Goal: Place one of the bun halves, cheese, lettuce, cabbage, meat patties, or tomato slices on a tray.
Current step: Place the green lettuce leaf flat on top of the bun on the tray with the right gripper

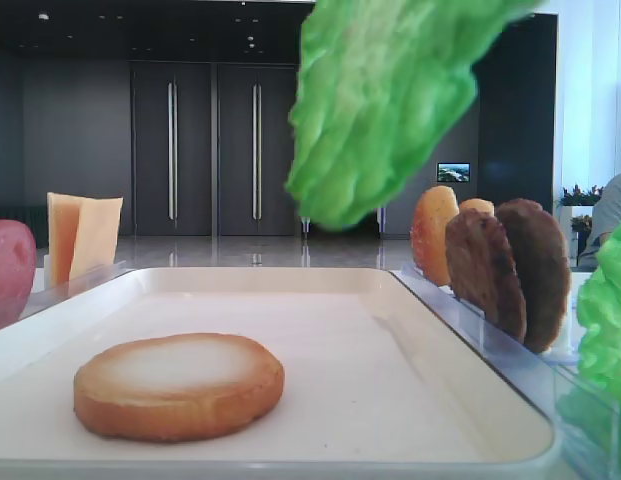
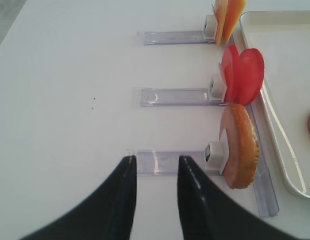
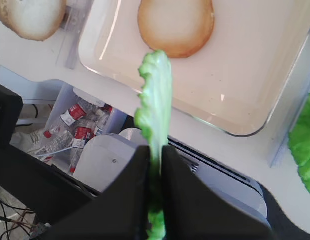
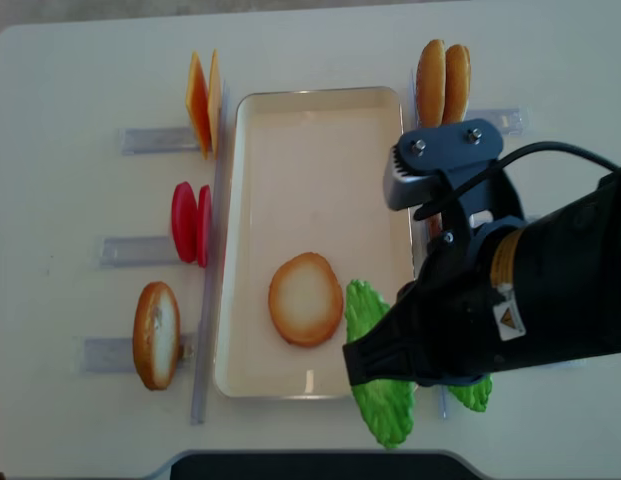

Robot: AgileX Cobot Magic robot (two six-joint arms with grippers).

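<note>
My right gripper [image 3: 155, 148] is shut on a ruffled green lettuce leaf [image 3: 155, 100], gripped edge-on between its black fingers. The lettuce [image 1: 380, 110] hangs in the air over the near right part of the cream tray [image 4: 310, 160], just right of a bun half [image 4: 306, 298] that lies flat on the tray with its pale toasted face up. My left gripper [image 2: 155, 159] hovers over the bare table left of the tray, open, with nothing between its fingers. It points at the clear rack holding an upright bun half [image 2: 240, 147].
Clear racks line both sides of the tray. On the left stand cheese slices [image 4: 202, 100], tomato slices [image 4: 190, 222] and a bun [image 4: 155, 335]. On the right stand buns [image 4: 442, 70], dark patties [image 1: 510, 270] and another lettuce leaf [image 1: 605, 310].
</note>
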